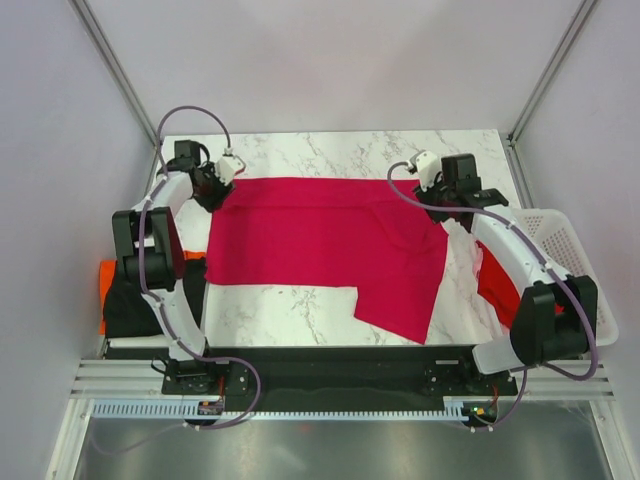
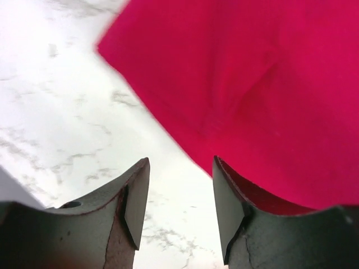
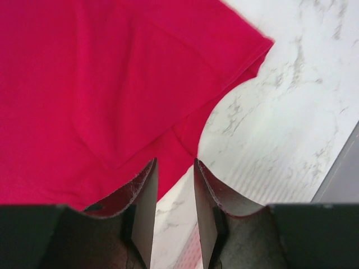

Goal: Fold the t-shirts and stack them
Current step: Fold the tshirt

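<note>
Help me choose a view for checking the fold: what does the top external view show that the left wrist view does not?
Only top external: the whole crimson-pink t-shirt spread out, both arms, the white basket, orange cloth and black cloth at left. Only left wrist: its fingers close up, apart, nothing between. Both: that t-shirt and the marble table.

1 crimson-pink t-shirt point(image 1: 320, 245) is on the 1 marble counter point(image 1: 290, 310). At the left edge are 1 orange t-shirt point(image 1: 106, 275) and 1 black t-shirt point(image 1: 135, 310), both folded. 1 red t-shirt point(image 1: 492, 290) shows in the 1 white lattice basket point(image 1: 572, 245). That makes 4 t-shirts. There are 2 arms, the left arm point(image 1: 165, 290) and the right arm point(image 1: 510, 250), and 2 hands, the left hand point(image 2: 179, 168) and the right hand point(image 3: 175, 168).
</note>
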{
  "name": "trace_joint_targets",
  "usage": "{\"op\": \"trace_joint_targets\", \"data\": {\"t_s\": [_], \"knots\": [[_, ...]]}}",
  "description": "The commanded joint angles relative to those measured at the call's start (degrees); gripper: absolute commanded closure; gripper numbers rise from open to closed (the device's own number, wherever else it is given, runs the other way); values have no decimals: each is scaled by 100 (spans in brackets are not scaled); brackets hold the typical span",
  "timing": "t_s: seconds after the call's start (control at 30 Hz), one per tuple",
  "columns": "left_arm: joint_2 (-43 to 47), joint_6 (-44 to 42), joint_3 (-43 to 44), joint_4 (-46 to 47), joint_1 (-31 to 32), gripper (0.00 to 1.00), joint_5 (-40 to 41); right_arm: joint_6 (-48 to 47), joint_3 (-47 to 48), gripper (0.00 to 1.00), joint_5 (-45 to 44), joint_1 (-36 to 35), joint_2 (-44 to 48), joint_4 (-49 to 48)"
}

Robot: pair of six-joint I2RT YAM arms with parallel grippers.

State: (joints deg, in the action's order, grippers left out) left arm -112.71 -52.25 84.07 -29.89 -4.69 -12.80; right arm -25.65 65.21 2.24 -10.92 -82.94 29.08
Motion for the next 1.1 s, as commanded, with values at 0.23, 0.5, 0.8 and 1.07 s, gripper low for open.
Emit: {"op": "trace_joint_targets", "data": {"t_s": [0.23, 0.5, 0.8, 1.07], "knots": [[-2544, 1743, 4668, -2282, -120, 43, -399, 332, 2186, 61, -154, 485, -2303, -430], [-3143, 2674, 5391, -2214, -313, 36, -942, 333, 3356, 60, -145, 854, -3483, -430], [-3337, 3274, 5479, -2004, -454, 34, -970, 341, 4078, 59, 180, 1030, -4283, -351], [-3442, 3379, 5488, -1933, -480, 32, -1040, 306, 4430, 60, 303, 1074, -4907, -307]]}}
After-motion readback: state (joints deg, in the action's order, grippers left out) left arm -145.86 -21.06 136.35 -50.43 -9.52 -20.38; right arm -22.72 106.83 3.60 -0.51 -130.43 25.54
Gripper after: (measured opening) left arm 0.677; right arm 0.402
